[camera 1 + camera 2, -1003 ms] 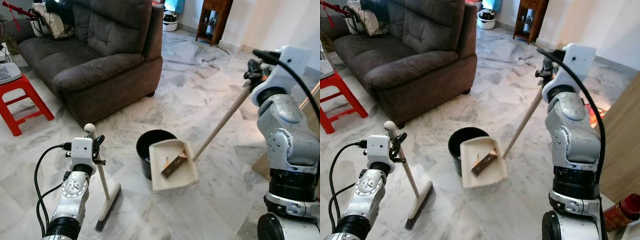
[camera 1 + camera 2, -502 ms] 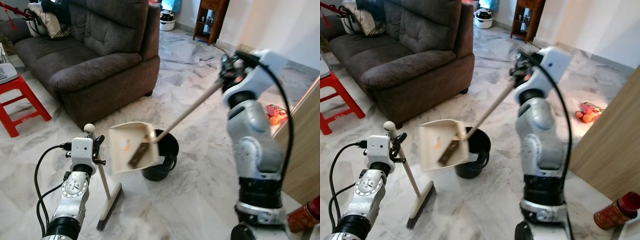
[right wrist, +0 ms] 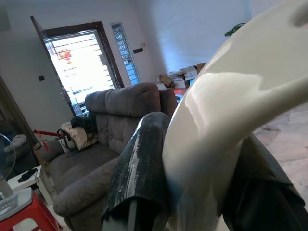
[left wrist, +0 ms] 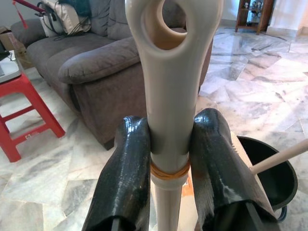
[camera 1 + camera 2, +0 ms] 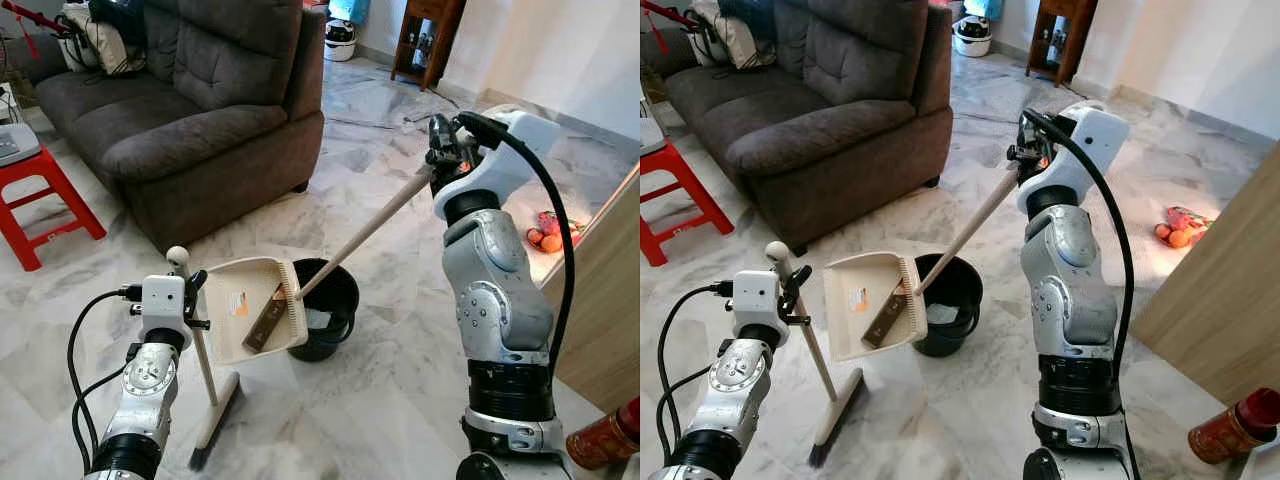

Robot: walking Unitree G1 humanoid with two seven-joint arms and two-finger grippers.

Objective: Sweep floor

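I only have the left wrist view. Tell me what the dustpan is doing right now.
Observer: The dustpan is lifted off the floor and tipped up on edge beside the black bucket, with a dark flat piece lying against its pan.
Operator: Report what holds it.
Observer: The right claw is shut on the top of the dustpan's long handle, arm raised.
Operator: Give me the broom head's position.
Observer: The broom stands with its head on the marble floor, to the left of the bucket; the left claw grips its handle near the top.
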